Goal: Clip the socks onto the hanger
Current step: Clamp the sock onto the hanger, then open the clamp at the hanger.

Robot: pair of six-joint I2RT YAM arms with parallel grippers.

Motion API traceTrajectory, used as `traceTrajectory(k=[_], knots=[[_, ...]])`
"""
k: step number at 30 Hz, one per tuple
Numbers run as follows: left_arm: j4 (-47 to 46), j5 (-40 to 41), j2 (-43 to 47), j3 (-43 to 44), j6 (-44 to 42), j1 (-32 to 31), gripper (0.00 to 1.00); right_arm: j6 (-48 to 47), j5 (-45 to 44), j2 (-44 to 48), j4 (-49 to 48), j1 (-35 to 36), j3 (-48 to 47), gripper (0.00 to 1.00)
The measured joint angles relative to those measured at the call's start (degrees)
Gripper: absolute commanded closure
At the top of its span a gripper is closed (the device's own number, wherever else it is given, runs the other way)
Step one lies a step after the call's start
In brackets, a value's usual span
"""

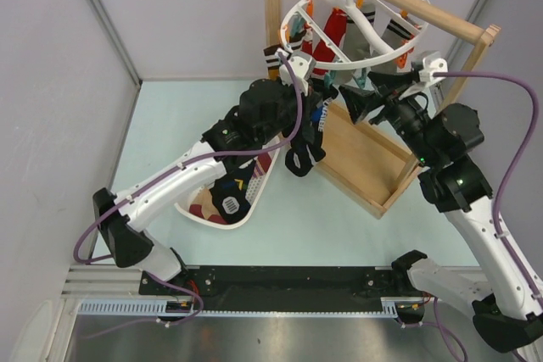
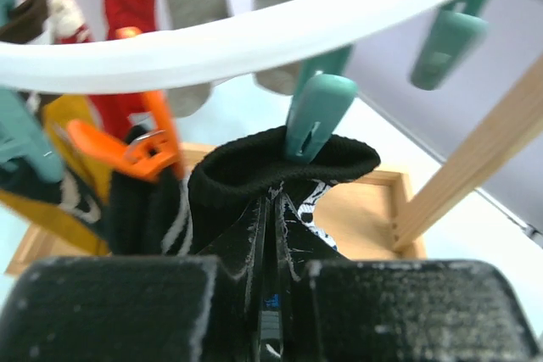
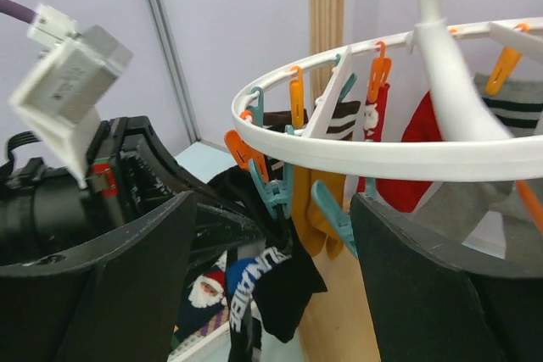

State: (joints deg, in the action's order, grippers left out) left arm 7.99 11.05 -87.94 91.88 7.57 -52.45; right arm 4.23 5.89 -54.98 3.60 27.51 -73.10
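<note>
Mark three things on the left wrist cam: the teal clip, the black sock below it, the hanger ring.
teal clip [image 2: 316, 116], left wrist view, on the clip's body.
black sock [image 2: 254, 177], left wrist view, on the cuff.
hanger [image 2: 254, 44], left wrist view, on the white ring.

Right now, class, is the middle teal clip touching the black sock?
Touching. Left wrist view shows the teal clip clamped onto the black sock at its cuff edge.

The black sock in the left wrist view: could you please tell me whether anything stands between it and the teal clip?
Nothing visible does. The black sock, pinched in the left gripper's jaws, has its cuff right at the teal clip, which appears to bite it already; the orange clip hangs off to one side.
</note>
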Motion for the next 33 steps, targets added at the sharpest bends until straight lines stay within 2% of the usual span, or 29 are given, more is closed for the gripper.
traceTrajectory(k=[8, 17, 25, 33], knots=[[-0.15, 0.63, 1.27, -1.95, 0.02, 2.47, 0.9, -2.8, -0.02, 3.06, 2.16, -2.95, -0.02, 0.23], [-0.17, 0.79, 3.04, -2.97, 0.02, 3.08, 0.9, -6.12, 1.9, -2.14, 2.16, -3.78, -0.07, 0.23], [-0.17, 0.79, 3.15, -3.06, 0.02, 3.15, 0.9, -9.88, -2.08, -4.15, 0.76, -0.22, -0.09, 0.21], [-0.17, 0.79, 3.17, -3.06, 0.02, 3.15, 0.9, -12.72, -8.5, -6.4, -2.64, 3.04, -0.09, 0.25]])
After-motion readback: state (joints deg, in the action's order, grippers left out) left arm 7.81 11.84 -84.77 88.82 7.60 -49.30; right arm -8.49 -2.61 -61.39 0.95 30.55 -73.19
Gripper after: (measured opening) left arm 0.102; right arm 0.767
